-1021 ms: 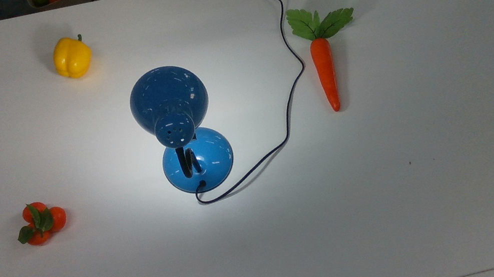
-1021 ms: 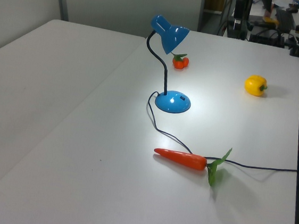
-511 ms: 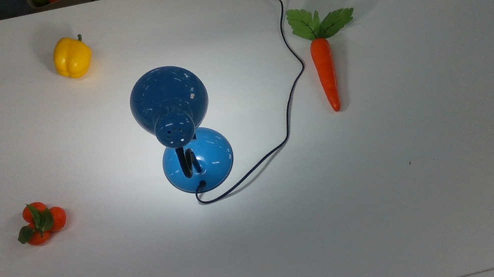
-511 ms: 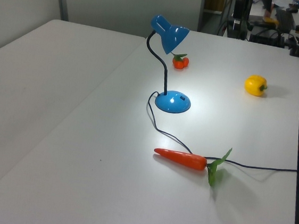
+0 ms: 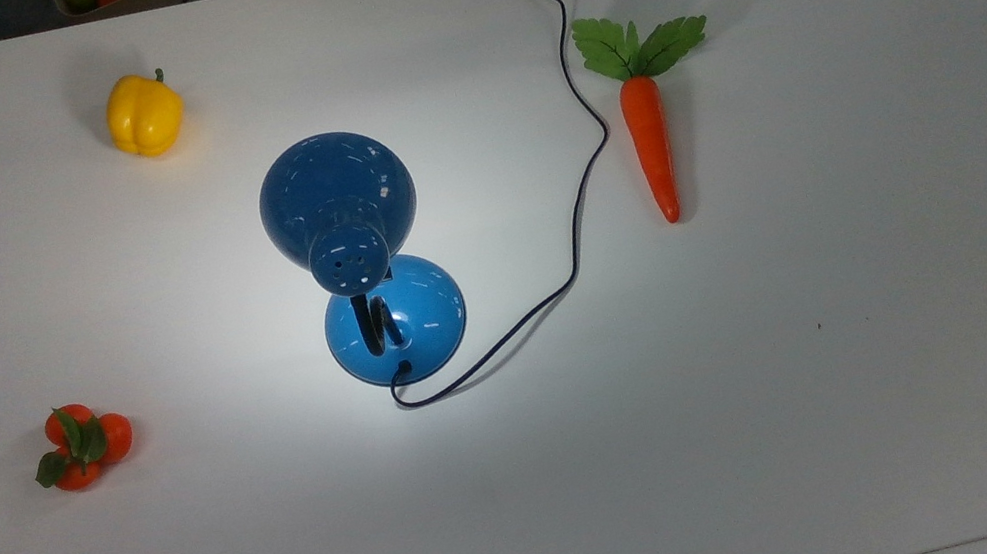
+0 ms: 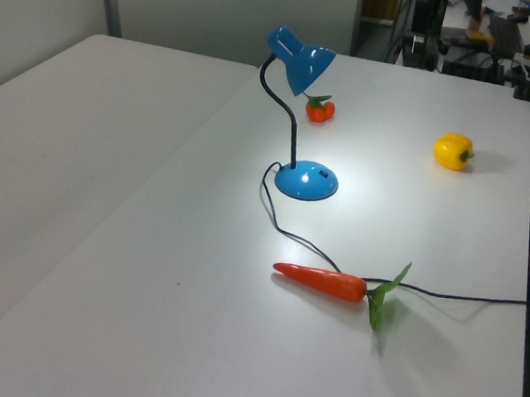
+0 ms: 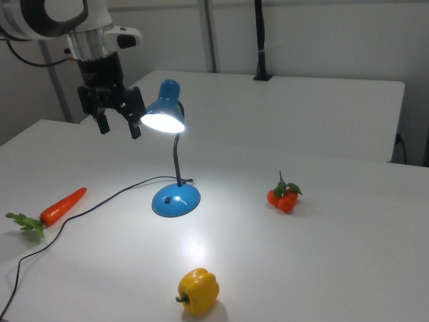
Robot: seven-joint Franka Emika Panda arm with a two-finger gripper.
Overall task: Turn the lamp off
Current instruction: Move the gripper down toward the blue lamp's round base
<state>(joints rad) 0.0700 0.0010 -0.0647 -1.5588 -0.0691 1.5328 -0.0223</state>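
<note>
Since nothing has changed in the last second, the lamp (image 7: 173, 161) near the middle of the surface (image 5: 777, 389) still shines; the pincer (image 7: 118, 127), spread and empty, hangs beside its shade.

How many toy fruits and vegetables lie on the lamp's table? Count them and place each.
3. In the top view: yellow pepper at upper left, orange cluster at lower left, carrot right of the lamp's cord.
</note>
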